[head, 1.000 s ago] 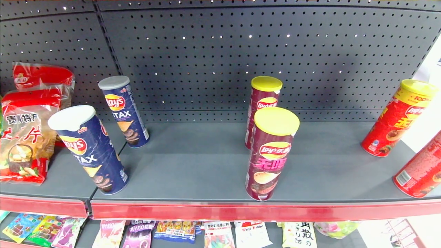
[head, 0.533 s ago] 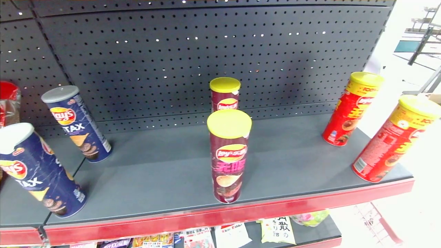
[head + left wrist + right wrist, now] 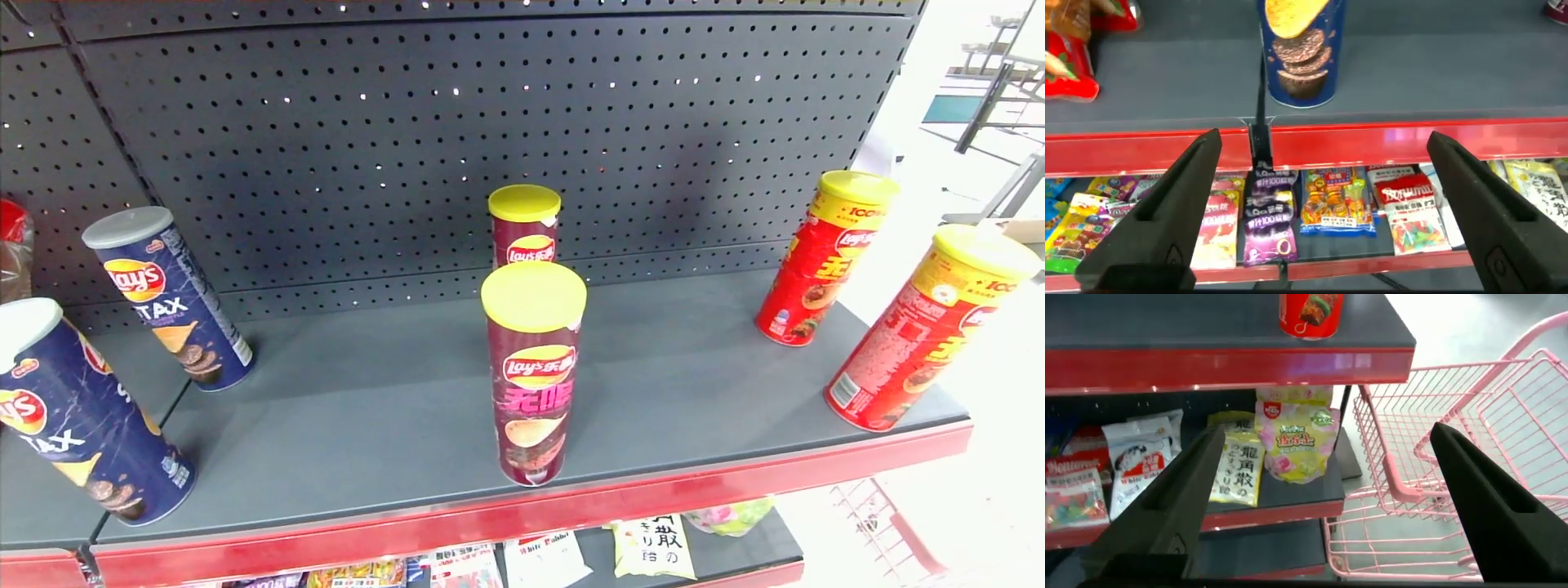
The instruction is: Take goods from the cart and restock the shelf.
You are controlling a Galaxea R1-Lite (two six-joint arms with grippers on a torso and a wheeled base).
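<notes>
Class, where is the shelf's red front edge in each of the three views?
Head view: red front edge runs low across the picture.
Left wrist view: red front edge lies before the blue can's base.
Right wrist view: red front edge lies before the red can's base.
Shared landmark: snack bags beneath it.

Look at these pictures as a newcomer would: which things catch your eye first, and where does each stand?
The front maroon can, yellow-lidded, stands upright at the middle of the grey shelf, near its red edge. The rear red can and front red can mark the shelf's right end, the rear blue can and front blue can its left. A pink cart stands on the floor beyond the shelf's end.
</notes>
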